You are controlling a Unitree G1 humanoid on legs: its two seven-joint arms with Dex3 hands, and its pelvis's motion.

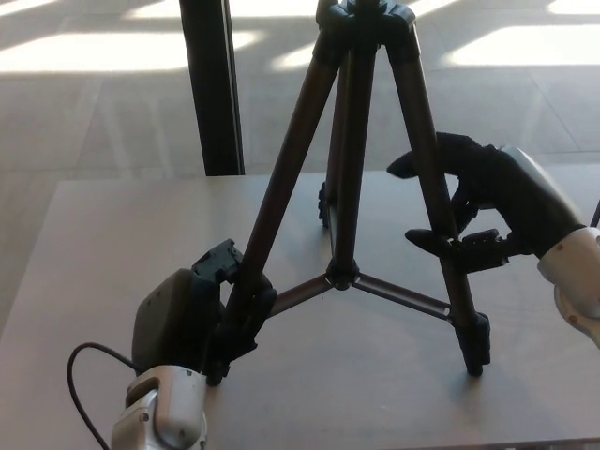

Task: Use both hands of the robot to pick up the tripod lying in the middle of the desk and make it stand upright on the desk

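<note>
The tripod (356, 187) stands upright on the desk (112, 244), its three slim, dark metal tube legs splayed, with thin braces running out from a small central hub to each leg. The right-hand leg ends in a black foot planted near the desk's front edge; the far leg's foot touches down behind the hub. The left hand (202, 314) — a blocky matte-black shell on a pale grey jointed wrist — is closed around the lower part of the near-left leg, hiding that foot. The right hand (483, 211) sits at the right leg's mid-height, thick black fingers spread open about the tube; whether they press it or only cage it is hard to tell from this angle. The desk top is smooth, flat, grey-beige. Behind it rises a black square post (211, 84) on a sunlit pale floor.
</note>
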